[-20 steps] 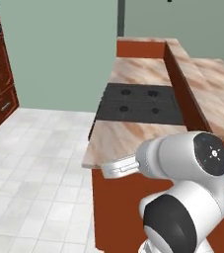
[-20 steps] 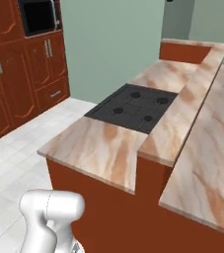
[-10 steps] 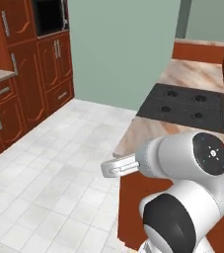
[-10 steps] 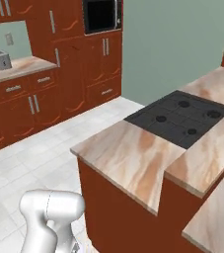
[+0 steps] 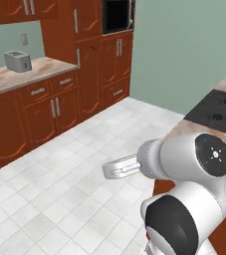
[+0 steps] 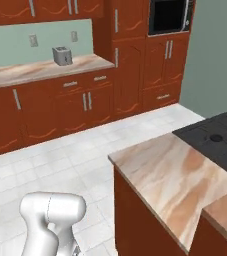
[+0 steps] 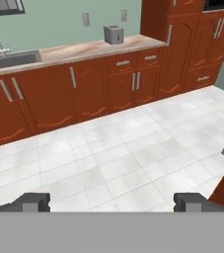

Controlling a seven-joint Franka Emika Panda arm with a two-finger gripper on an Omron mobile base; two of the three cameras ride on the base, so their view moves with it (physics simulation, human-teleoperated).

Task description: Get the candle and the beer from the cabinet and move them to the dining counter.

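- I see a white tiled floor [image 5: 59, 194] spread wide between me and the far wall units.
- A run of reddish-brown base units [image 7: 84, 89] sits along the far wall under a marbled counter [image 6: 40, 70].
- Wall cabinet [image 6: 35, 7] doors with long grey bar handles show above that counter, at the top edge of the right base view. I cannot tell which door hides the candle or the beer; neither is visible to me.
- A tall oven column [image 6: 170, 45] with a dark built-in oven stands at the right end of that counter.
- Near me, a marble island counter [image 6: 175, 175] carries a black cooktop [image 6: 220, 137] in its middle.
- The white arm [image 5: 194, 199] rises at lower right of the left base view.
- A sink [image 7: 10, 59] with tap is set in the far counter's left part.
- A grey toaster [image 7: 113, 34] stands near that counter's right end.
- The gripper [image 7: 111, 201] is released, jaws wide apart over the floor, grasping nothing.
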